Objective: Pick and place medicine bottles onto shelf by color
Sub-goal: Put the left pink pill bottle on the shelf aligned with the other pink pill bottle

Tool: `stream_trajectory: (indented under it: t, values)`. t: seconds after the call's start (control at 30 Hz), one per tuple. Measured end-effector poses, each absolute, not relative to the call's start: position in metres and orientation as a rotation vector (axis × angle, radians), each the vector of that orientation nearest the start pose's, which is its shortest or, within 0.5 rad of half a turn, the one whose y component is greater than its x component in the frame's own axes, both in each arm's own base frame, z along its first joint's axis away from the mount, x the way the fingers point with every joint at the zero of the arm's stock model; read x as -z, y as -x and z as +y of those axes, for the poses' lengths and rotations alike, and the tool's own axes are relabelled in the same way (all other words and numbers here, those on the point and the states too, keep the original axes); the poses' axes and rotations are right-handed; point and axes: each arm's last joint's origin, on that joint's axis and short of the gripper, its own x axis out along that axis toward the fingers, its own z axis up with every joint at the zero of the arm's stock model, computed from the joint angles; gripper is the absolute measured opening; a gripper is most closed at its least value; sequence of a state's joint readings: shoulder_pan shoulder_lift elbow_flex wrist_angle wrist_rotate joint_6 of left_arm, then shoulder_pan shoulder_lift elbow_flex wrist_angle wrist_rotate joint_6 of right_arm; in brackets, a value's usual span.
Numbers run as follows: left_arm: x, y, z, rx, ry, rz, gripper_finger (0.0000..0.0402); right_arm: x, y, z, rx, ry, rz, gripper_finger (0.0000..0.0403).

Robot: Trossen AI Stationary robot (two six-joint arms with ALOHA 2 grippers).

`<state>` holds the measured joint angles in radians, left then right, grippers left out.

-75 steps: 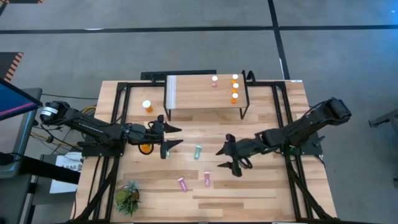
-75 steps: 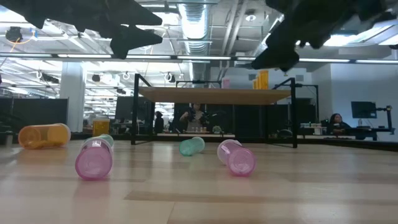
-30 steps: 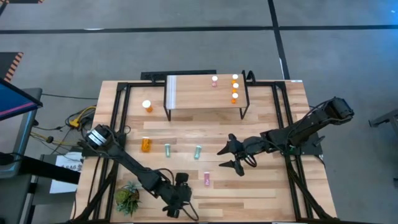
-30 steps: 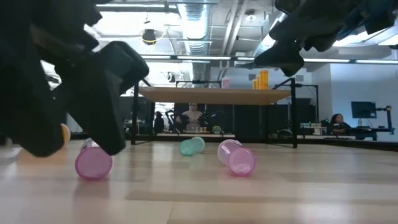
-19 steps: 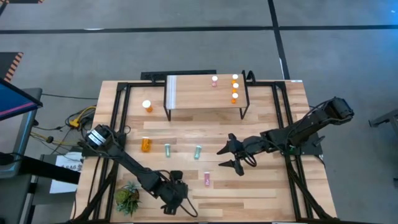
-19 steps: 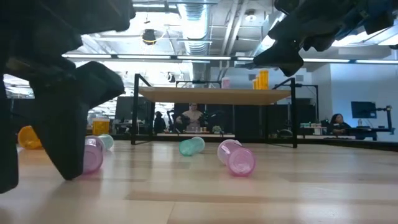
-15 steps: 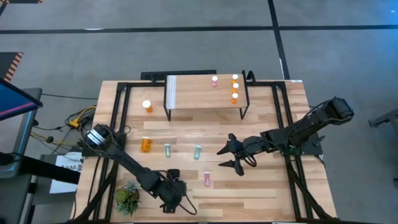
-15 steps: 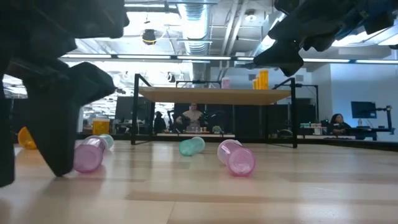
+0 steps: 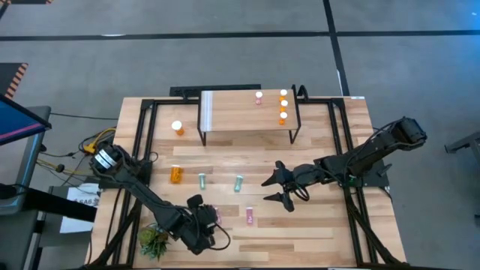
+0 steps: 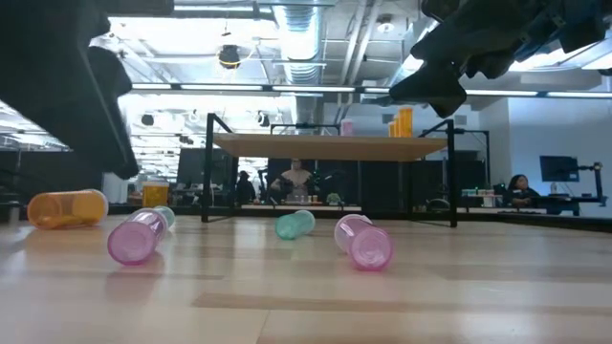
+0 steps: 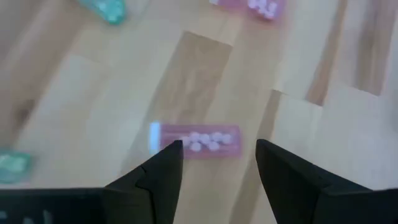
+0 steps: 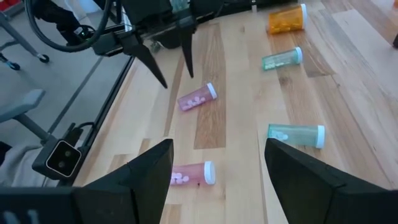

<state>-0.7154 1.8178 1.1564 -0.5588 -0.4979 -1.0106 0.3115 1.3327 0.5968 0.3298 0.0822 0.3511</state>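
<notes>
Because the left gripper [image 11: 214, 158] hangs open above a lying pink bottle [image 11: 196, 139] — round, free to roll — a skewed descent could knock it away.

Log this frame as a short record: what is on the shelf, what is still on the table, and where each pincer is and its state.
shelf: one pink bottle and three orange bottles standing at its right end
table: upright orange bottle; lying orange bottle; two teal bottles lying; two pink bottles lying
left pincer: open, empty, over the near pink bottle, close to the plant
right pincer: open, empty, above mid-table, near the other pink bottle
</notes>
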Motion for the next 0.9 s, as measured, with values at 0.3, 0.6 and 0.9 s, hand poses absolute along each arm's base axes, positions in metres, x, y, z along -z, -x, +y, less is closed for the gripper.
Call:
stream_trajectory:
  t: [0.3,0.6,0.9]
  values:
    - [-0.168,-0.279,-0.204,-0.447,0.415,0.924,0.0189,-0.202,-0.256,0.080,-0.153,-0.265,0.430,0.0276]
    - [-0.171,-0.293,-0.203,-0.249,0.300,0.948,0.0189,-0.202,-0.256,0.080,-0.153,-0.265,0.430,0.0276]
    - [-0.154,-0.288,-0.211,-0.165,0.185,0.973,0.0189,-0.202,-0.256,0.080,-0.153,-0.267,0.428,0.0276]
